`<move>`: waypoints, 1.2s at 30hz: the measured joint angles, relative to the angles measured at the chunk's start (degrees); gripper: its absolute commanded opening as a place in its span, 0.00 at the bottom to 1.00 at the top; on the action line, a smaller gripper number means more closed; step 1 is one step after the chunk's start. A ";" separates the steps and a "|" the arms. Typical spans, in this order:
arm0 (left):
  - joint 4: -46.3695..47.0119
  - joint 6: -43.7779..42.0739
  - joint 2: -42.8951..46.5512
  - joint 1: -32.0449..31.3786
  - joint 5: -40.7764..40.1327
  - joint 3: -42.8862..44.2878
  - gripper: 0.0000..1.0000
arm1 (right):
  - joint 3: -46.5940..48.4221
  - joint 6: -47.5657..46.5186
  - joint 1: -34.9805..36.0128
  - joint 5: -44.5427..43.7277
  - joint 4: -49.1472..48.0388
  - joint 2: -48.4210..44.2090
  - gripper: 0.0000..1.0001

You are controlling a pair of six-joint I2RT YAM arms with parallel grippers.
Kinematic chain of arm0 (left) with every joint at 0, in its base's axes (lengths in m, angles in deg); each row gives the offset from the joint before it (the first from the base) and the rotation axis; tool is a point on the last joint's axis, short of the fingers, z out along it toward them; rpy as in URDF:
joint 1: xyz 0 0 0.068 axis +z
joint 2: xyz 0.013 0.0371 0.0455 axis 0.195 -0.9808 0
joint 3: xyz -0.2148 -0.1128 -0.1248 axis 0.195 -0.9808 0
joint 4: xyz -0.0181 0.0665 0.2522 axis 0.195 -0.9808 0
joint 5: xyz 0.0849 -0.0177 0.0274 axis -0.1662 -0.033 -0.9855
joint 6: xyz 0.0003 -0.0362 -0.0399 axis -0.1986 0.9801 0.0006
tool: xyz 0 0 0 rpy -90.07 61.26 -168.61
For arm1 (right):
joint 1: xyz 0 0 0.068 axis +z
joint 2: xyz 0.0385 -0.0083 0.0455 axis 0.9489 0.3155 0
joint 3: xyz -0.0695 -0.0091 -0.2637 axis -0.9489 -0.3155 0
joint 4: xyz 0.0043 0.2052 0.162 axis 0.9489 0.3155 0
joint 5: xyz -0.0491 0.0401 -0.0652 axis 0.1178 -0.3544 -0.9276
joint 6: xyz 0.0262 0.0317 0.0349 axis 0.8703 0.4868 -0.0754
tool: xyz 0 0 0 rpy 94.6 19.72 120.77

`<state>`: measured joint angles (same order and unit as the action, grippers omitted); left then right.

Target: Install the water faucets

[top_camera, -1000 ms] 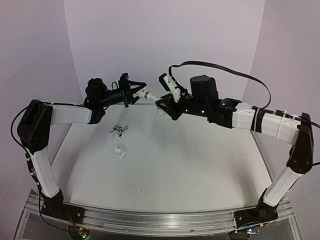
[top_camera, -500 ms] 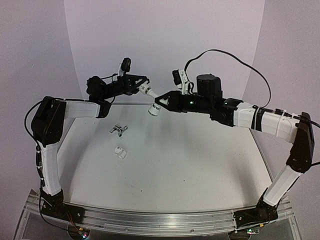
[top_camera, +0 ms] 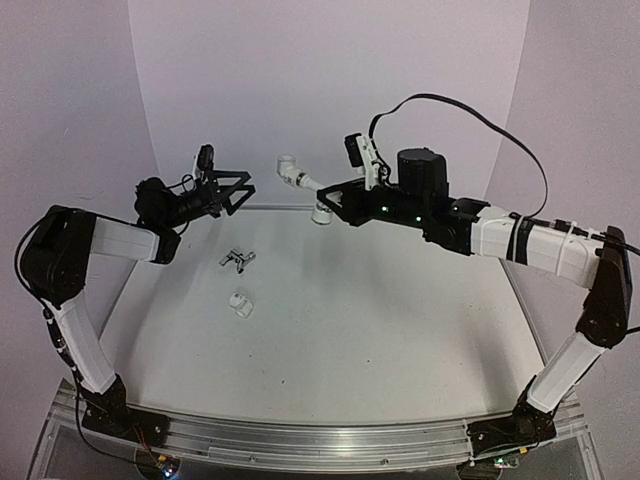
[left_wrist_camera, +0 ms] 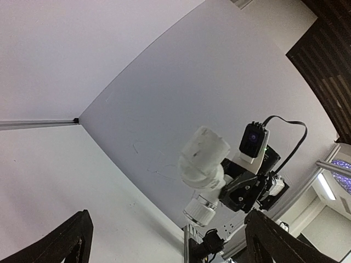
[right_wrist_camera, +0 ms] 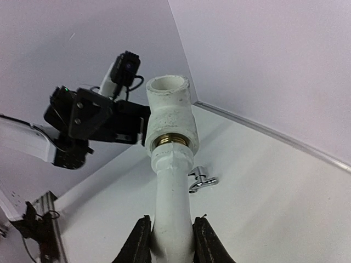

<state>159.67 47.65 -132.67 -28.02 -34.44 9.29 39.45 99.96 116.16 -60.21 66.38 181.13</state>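
Observation:
The water faucets show as three things. A white pipe assembly (top_camera: 298, 177) with a brass thread hangs in the air over the table's back, and my right gripper (top_camera: 326, 197) is shut on its stem. In the right wrist view the assembly (right_wrist_camera: 170, 126) rises from between the right gripper (right_wrist_camera: 170, 235). My left gripper (top_camera: 236, 188) stands open to its left, apart from it. The left wrist view shows the assembly (left_wrist_camera: 203, 159) ahead of the open left gripper (left_wrist_camera: 168, 222). A silver pronged piece (top_camera: 237, 259) (right_wrist_camera: 202, 179) and a small white fitting (top_camera: 240, 304) lie on the table.
The white table (top_camera: 380, 330) meets flat pale walls close behind both grippers. A black cable (top_camera: 470, 105) loops above the right arm. An aluminium rail (top_camera: 320, 440) runs along the near edge between the two arm bases.
My left gripper has opened, let go of the white assembly and drawn back to the left. The right gripper keeps its hold, with the assembly's free end now pointing up and left.

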 measured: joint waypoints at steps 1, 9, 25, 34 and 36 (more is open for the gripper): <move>-1.95 -0.45 2.03 0.49 -0.33 -0.41 0.92 | -0.01 -2.76 0.00 -0.65 0.12 -0.07 0.00; -38.05 -4.98 11.35 0.39 -2.74 9.38 0.89 | -0.01 -24.40 0.93 -8.23 2.44 -0.08 0.00; -60.39 9.97 11.02 -9.70 -11.90 12.72 1.00 | -0.04 -43.38 4.71 -20.51 3.41 1.99 0.00; -60.38 11.24 7.09 -11.00 -18.02 15.96 0.99 | -0.03 -44.31 6.61 -22.31 3.37 3.01 0.00; -60.41 11.42 5.46 -11.54 -18.72 16.77 0.94 | 0.01 -44.70 7.21 -22.87 3.35 3.47 0.00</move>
<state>99.26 59.07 -127.21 -39.57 -53.16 26.06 39.46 55.25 123.37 -83.07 69.72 184.60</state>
